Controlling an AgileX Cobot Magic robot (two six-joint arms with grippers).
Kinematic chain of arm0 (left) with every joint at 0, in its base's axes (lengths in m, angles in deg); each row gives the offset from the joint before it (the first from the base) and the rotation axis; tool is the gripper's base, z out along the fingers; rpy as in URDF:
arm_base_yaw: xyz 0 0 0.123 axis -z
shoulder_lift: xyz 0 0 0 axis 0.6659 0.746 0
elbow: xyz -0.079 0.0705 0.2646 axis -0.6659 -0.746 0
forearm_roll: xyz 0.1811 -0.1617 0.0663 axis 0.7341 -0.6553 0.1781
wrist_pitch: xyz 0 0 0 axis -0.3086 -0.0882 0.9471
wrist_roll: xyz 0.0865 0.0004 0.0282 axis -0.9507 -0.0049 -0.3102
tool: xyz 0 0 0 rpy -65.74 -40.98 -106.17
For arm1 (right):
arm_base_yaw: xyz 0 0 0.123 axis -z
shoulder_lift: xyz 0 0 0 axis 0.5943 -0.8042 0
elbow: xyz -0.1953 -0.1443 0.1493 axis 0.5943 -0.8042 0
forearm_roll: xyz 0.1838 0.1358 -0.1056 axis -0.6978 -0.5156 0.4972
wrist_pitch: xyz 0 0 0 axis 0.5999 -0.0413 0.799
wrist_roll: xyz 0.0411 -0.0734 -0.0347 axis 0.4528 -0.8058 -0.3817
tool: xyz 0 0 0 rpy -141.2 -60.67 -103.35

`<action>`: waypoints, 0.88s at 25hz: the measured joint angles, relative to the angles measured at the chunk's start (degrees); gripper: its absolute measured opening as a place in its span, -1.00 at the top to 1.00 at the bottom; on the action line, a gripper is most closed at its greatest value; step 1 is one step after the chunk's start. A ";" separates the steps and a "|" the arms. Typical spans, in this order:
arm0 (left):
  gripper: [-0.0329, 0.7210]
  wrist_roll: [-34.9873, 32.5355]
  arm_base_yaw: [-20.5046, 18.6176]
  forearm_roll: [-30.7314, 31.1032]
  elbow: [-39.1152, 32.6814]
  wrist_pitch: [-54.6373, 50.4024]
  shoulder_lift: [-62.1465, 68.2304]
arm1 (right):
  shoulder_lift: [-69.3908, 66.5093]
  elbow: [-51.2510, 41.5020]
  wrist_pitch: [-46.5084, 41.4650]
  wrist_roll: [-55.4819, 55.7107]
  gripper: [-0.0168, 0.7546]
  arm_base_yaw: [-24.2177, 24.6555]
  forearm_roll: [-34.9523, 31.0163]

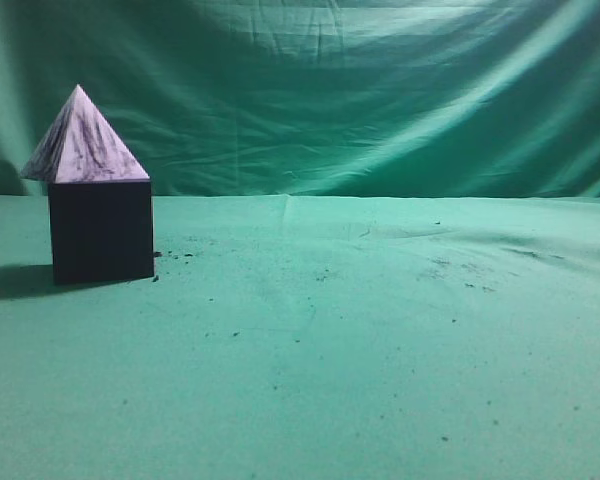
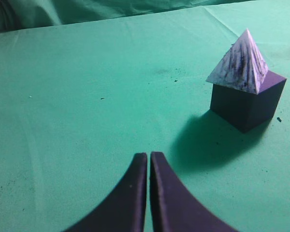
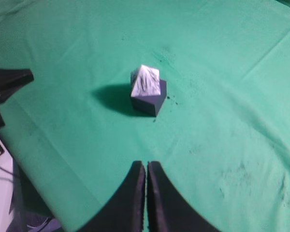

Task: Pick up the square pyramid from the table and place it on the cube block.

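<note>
The square pyramid (image 1: 84, 143), pale lilac with dark streaks, sits upright on top of the dark cube block (image 1: 101, 231) at the left of the green table (image 1: 380, 350). Its base overhangs the cube's left edge a little. The stack also shows in the left wrist view, pyramid (image 2: 241, 65) on cube (image 2: 249, 104), and in the right wrist view, pyramid (image 3: 146, 82) on cube (image 3: 152, 101). My left gripper (image 2: 149, 155) is shut and empty, well away from the stack. My right gripper (image 3: 146, 164) is shut and empty, also far from it. Neither gripper shows in the exterior view.
A draped green backdrop (image 1: 360, 90) hangs behind the table. Small dark specks lie on the cloth (image 1: 440, 265). In the right wrist view the table's edge and dark frame parts (image 3: 7, 84) show at the left.
</note>
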 joint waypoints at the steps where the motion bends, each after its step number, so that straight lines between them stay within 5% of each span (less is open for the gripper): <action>1: 0.91 0.00 0.00 0.00 0.00 0.00 0.00 | 3.14 -3.08 0.75 0.02 0.96 0.00 0.00; 11: 0.91 0.00 0.00 0.00 0.00 0.00 0.00 | 30.96 -22.88 8.04 0.13 0.96 0.00 0.00; 22: 0.91 0.00 0.00 0.00 0.00 0.00 0.00 | 38.53 -26.17 3.88 -2.71 0.96 0.00 -1.21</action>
